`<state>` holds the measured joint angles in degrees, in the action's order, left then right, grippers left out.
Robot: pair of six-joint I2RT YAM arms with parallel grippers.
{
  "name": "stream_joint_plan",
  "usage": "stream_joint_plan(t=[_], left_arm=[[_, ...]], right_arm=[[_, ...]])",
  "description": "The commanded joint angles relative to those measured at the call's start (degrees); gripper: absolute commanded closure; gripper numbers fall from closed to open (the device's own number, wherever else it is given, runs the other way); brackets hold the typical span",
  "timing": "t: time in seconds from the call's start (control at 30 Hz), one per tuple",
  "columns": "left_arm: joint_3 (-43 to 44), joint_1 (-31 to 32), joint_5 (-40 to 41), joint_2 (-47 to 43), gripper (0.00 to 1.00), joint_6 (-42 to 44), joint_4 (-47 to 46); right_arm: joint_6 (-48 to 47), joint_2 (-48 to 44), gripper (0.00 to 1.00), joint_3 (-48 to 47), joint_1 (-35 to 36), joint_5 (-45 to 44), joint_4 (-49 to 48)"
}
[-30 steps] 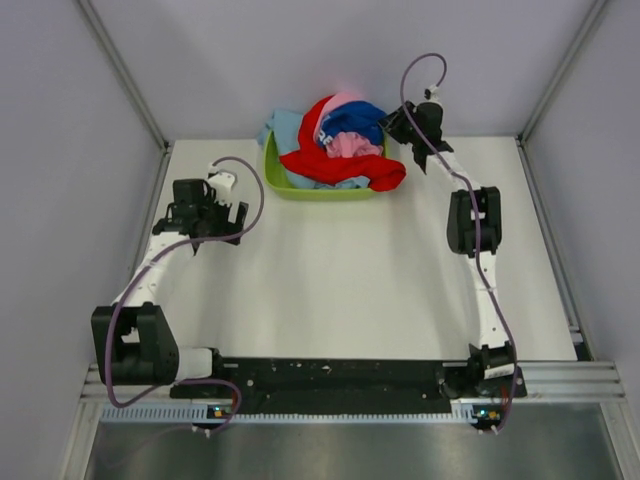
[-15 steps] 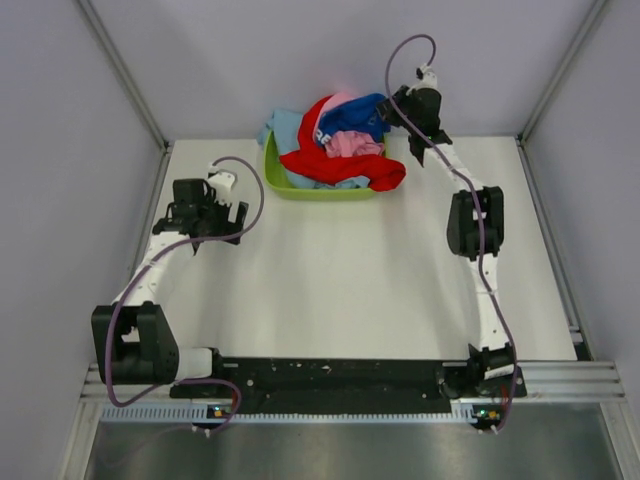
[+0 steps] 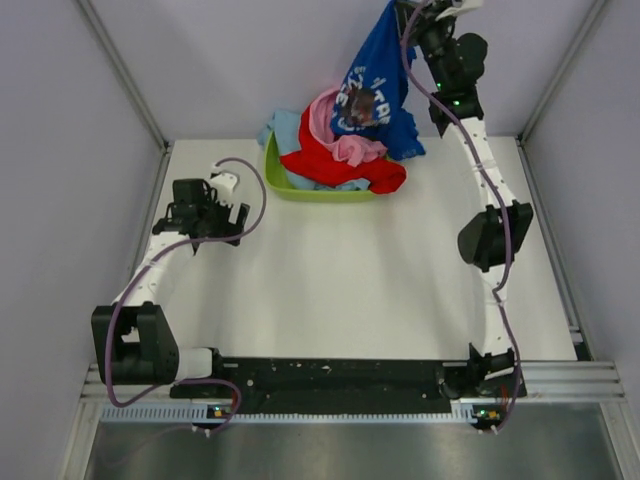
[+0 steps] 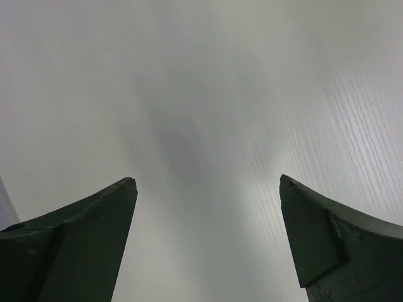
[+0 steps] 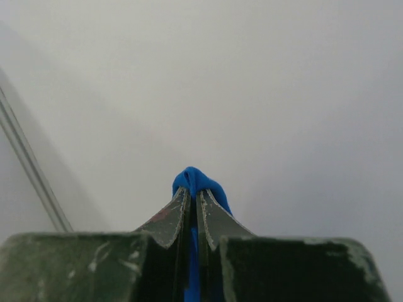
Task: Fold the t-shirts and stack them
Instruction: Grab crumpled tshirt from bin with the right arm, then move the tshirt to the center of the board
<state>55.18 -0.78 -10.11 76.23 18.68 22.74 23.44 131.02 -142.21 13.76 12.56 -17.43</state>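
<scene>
Step in hand: drawing one shirt from the pile. The right tool [image 5: 192,196] is gripping the blue shirt [image 3: 375,95], which is hanging high above the tub [image 3: 300,190]. The left tool [image 4: 207,179] is waiting open, left of the tub. Next move, as judged: spreading the shirt flat on the table [image 3: 340,270] before the tub, the left tool taking a second corner.

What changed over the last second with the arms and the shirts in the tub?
The right gripper closed on the royal blue t-shirt and raised it high above the lime green tub; the shirt now hangs open from the shut jaws, print showing. The pink t-shirt shifted slightly. The red t-shirt and light blue t-shirt stayed in the tub, and the left gripper stayed open over the table.
</scene>
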Motion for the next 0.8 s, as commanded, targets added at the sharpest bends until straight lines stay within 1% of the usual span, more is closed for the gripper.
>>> stream_joint_plan(t=[0.0,0.03,0.13,0.2,0.27,0.33,0.4,0.47,0.5,0.57,0.6,0.67,0.7,0.73,0.77], left_arm=[[1.69,0.51,-5.26,-2.13,0.01,5.65,-0.77],[1.86,3.64,-4.40,-1.87,0.01,7.76,-0.77],[2.74,12.44,3.49,-0.47,0.01,14.35,-0.24],[3.62,15.88,6.85,0.59,0.01,16.12,-1.03],[5.72,17.12,5.99,1.90,0.01,16.04,-0.86],[8.01,17.65,2.74,3.05,0.01,15.86,-0.33],[10.72,18.35,-0.34,4.27,0.01,17.52,-0.59],[18.25,19.75,-1.22,6.90,0.01,16.84,-0.77],[22.82,20.11,-1.49,9.35,0.01,14.57,-1.12],[34.33,20.11,-0.10,17.07,0.01,9.47,-0.95],[41.00,20.11,0.70,20.94,0.01,8.32,1.23],[52.26,20.02,-0.17,26.06,0.01,6.56,10.43],[55.18,19.85,-1.39,26.60,0.01,5.59,13.35],[55.04,19.50,-3.14,25.82,0.01,4.45,14.51],[52.43,18.97,-5.25,23.55,0.01,3.48,13.65]], right_arm=[[-8.04,-12.36,1.00,-6.76,-0.40,-4.47,-16.40],[-9.80,-13.07,1.00,-7.72,-0.49,-4.56,-16.75],[-13.41,-16.31,1.00,-8.52,-1.45,-2.90,-16.32],[-15.69,-20.08,1.00,-6.51,-2.24,-2.10,-14.75],[-18.33,-26.40,1.00,-2.30,-3.12,-2.10,-12.90],[-21.23,-32.20,1.00,4.89,-3.82,-1.84,-10.27],[-25.27,-38.44,1.00,12.01,-3.74,-0.79,-7.72],[-26.86,-44.60,1.00,20.62,-3.83,0.88,-7.18],[-26.87,-47.76,1.00,25.36,-3.74,1.41,-7.61],[-25.91,-52.95,1.00,33.10,-3.83,2.64,-8.06],[-25.38,-55.24,1.00,36.53,-3.74,3.78,-7.80],[-24.24,-59.20,1.00,40.59,-3.74,8.33,-5.35],[-23.80,-60.52,1.00,41.48,-3.74,12.10,-3.24],[-21.36,-61.40,1.00,41.92,-3.74,16.75,-0.53],[-19.85,-61.85,1.00,41.58,-3.83,23.50,1.59]])
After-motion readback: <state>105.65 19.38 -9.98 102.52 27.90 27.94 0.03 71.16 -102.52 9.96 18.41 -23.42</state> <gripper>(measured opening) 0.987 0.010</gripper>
